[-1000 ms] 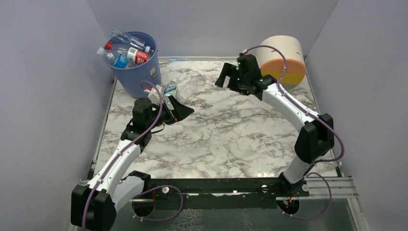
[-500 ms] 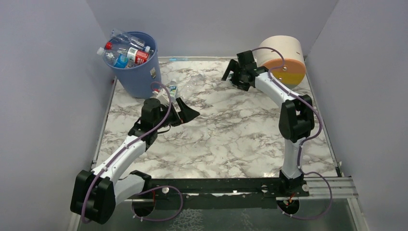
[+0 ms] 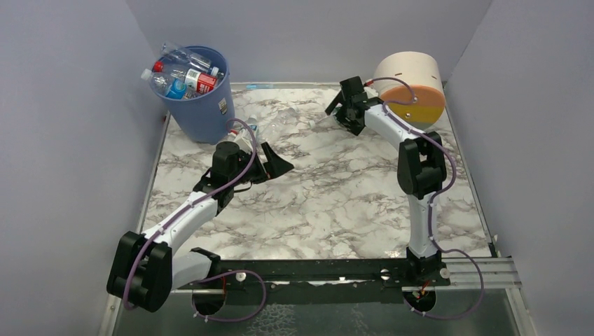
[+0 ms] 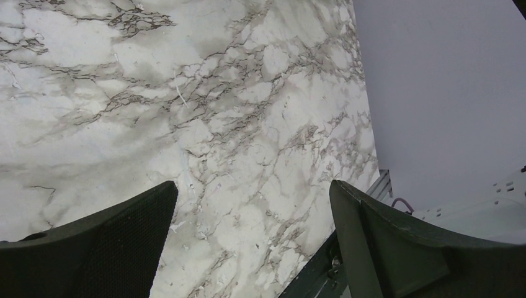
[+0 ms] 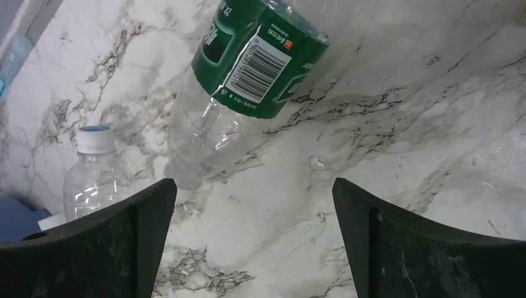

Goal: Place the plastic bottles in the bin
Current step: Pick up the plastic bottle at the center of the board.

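Observation:
The blue bin (image 3: pixel 203 115) stands at the back left and holds several plastic bottles (image 3: pixel 185 73). A clear bottle with a green label (image 5: pixel 257 59) lies on the marble just ahead of my right gripper (image 5: pixel 254 183), its end close to the left fingertip. The gripper is open and empty, and in the top view my right gripper (image 3: pixel 335 112) sits near the back middle. A second bottle with a pale blue cap (image 5: pixel 93 174) lies beyond, between the green-labelled bottle and the blue-labelled bottle (image 3: pixel 249 131) beside my left arm. My left gripper (image 4: pixel 253 186) is open over bare marble (image 3: pixel 275 162).
A cream, orange and yellow drum (image 3: pixel 413 84) stands at the back right, just behind the right arm. Grey walls close off three sides. A black rail (image 3: pixel 315 269) carrying the arm bases runs along the near edge.
The right arm has stretched toward the back, its elbow swinging left and its gripper lowering toward the green-labelled bottle. The left gripper has shifted a little to the right.

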Action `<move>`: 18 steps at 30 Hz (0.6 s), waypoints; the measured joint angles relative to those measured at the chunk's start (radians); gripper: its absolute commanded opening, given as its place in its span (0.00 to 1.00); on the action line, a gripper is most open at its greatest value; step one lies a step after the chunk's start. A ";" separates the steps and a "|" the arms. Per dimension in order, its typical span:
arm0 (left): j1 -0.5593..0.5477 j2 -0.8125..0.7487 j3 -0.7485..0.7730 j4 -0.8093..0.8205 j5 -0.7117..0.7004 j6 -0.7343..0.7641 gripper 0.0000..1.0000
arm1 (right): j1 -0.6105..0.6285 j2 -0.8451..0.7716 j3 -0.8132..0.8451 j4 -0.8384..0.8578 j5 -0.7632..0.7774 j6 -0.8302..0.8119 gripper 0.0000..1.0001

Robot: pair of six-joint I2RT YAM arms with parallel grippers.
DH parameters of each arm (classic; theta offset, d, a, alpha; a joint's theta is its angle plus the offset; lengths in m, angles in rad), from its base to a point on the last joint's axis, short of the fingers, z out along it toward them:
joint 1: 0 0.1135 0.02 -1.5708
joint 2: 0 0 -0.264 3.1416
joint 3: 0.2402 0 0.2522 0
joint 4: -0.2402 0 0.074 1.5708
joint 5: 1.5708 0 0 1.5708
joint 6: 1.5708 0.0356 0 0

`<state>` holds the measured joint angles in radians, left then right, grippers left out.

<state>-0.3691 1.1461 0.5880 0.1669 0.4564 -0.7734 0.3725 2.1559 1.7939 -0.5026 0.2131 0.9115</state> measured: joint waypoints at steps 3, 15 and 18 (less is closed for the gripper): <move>-0.001 0.005 0.001 0.004 0.000 0.002 0.99 | 0.000 0.010 -0.001 0.002 0.015 0.050 1.00; -0.006 0.019 0.002 0.011 0.004 0.008 0.99 | 0.009 0.078 0.070 0.008 0.068 0.177 1.00; -0.006 0.019 0.005 0.013 0.005 0.009 0.99 | 0.010 0.114 0.104 0.003 0.088 0.191 1.00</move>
<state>-0.3752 1.1656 0.5934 0.1802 0.4610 -0.7647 0.3828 2.2700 1.8977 -0.4995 0.3008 1.1027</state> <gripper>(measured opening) 0.989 0.995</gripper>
